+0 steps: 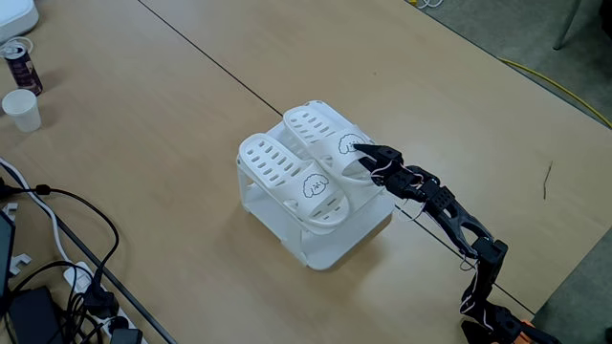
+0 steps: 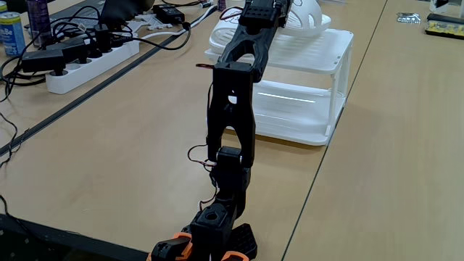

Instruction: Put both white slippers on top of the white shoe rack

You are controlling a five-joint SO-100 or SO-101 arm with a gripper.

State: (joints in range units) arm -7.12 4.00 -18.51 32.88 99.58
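I see my arm (image 2: 232, 109) nearest, reaching far to the rack (image 1: 325, 244). 2 slippers (image 1: 287, 172) lie on top; the gripper (image 1: 361, 153) touches the right one, its grasp unclear.

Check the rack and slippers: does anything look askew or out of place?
Nothing is spilled or damaged. Both slippers lie side by side on the rack. The nearer one's toe sticks out slightly past the top's edge. The gripper is at the farther slipper's strap.
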